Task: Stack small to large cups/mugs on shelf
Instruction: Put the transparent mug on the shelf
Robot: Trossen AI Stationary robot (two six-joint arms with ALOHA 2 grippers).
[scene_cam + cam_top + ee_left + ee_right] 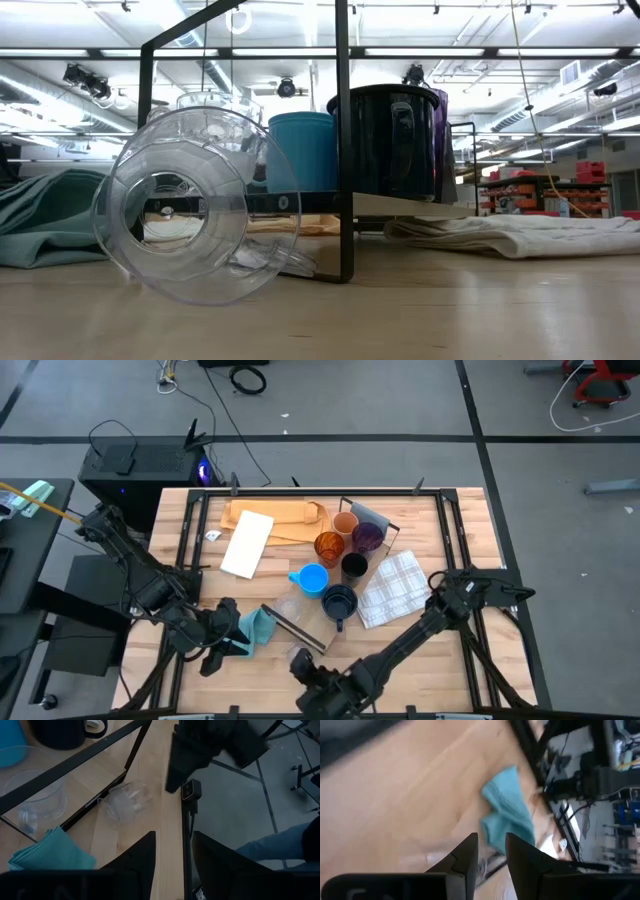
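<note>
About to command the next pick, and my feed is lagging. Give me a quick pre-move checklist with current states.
1. Left gripper empty: ok, jaws slightly apart, nothing between them.
2. Right gripper empty: ok, narrow gap, nothing held.
3. Clear cup upright: not ok, it lies on its side near the table's front edge.
4. Teal cloth clear of the work area: not ok, it lies beside the left gripper.
5. Cups stacked: not ok, amber cup, purple tumbler, black cup, light blue mug and dark mug stand separately.
</note>
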